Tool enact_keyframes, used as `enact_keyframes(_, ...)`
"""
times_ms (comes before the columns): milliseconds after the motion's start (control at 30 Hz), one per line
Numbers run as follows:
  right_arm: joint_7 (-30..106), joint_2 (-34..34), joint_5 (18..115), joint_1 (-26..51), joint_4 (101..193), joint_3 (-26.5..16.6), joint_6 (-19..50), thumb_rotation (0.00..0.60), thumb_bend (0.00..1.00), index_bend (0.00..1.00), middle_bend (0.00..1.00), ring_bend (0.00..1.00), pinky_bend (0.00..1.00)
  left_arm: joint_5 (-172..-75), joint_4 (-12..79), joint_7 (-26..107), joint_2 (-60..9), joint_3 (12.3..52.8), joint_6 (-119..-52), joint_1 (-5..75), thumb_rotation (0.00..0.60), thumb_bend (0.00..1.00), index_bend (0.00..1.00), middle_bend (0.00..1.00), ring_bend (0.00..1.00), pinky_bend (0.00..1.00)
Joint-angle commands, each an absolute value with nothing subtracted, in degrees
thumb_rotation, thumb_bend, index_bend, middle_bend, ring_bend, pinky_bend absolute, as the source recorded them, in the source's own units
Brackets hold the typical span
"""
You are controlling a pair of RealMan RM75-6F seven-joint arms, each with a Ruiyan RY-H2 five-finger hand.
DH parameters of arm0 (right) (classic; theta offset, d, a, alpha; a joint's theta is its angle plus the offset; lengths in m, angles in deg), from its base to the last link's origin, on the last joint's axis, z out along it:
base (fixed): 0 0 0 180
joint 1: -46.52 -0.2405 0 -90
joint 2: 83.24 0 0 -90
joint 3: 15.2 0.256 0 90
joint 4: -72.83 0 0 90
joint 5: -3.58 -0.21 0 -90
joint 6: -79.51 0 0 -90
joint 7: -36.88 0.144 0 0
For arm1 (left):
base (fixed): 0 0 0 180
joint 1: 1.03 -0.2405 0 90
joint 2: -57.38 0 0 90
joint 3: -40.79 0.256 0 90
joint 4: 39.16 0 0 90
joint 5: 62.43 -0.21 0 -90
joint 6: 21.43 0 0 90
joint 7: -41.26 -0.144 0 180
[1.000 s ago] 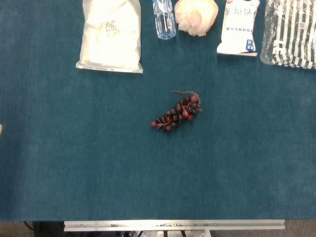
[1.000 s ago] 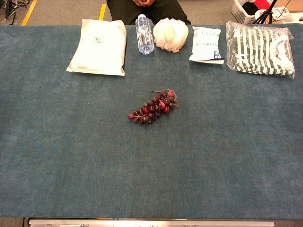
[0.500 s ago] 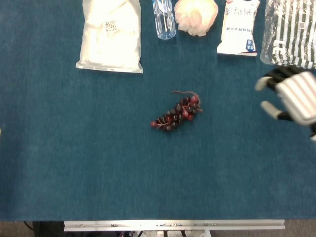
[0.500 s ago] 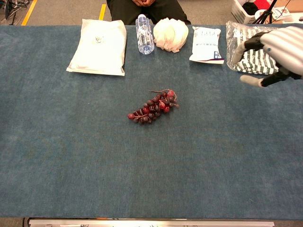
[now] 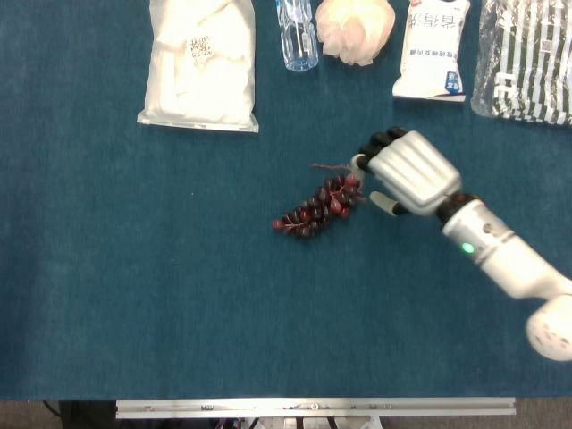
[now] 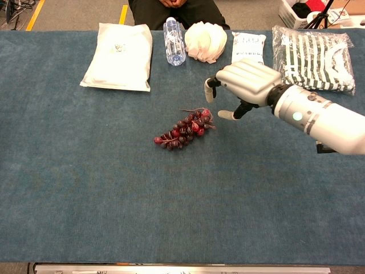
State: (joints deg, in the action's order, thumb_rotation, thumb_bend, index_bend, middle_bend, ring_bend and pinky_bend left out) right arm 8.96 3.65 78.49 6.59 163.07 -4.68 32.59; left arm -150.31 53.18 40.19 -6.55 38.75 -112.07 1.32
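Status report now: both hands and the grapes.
Right robot hand open, above stem end of grape bunch, holding nothing. Left robot hand not in view. Grapes lie flat on blue table. Nothing between hand and bunch.

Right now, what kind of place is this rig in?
Likely a lab or test workspace: a table under blue-green felt, packaged goods in a row along its far edge, a bunch of grapes beside the right hand, and yellow floor tape behind.

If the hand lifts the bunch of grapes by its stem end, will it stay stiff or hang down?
The bunch of grapes probably dangles, since many small berries sit on a thin stem. Pushed, it likely drags, not rolls: it lies flat and long. The right hand hovers open beside it.
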Motion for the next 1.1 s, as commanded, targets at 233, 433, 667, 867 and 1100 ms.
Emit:
enact_keyframes(233,4.64,11.35,71.86,0.34,156.24,-4.13,36.59,0.600,0.26,0.47,0.44,0.30,0.32,-149.92,52.42,41.98,-6.19,38.57,-112.48,0.79,0.600,0.25,0.31,0.31,0.23,0.17)
enact_keyframes(433,2.60,13.57,69.30,-2.63,154.18,-4.03,37.39,0.600,0.28,0.47,0.44,0.30,0.32,-149.60,51.86,42.94,-6.08,38.41,-112.82,0.40,0.600,0.25,0.31,0.31,0.23,0.18)
enact_keyframes(667,1.37,15.02,66.14,-4.91,153.08,-4.61,37.79,0.600,0.30,0.48,0.44,0.30,0.32,-149.41,51.33,43.69,-6.06,38.18,-113.01,0.20,0.600,0.25,0.31,0.31,0.23,0.17)
enact_keyframes(867,1.35,15.04,64.50,-5.64,153.03,-5.80,37.36,0.600,0.32,0.51,0.45,0.30,0.32,-149.36,51.06,43.96,-6.04,38.01,-113.05,0.13,0.600,0.25,0.31,0.31,0.23,0.17)
enact_keyframes(1100,1.99,15.57,64.24,-6.33,152.46,-6.64,36.46,0.600,0.34,0.60,0.46,0.31,0.32,-149.49,50.93,43.86,-6.14,37.94,-113.07,0.11,0.600,0.25,0.31,0.31,0.23,0.17)
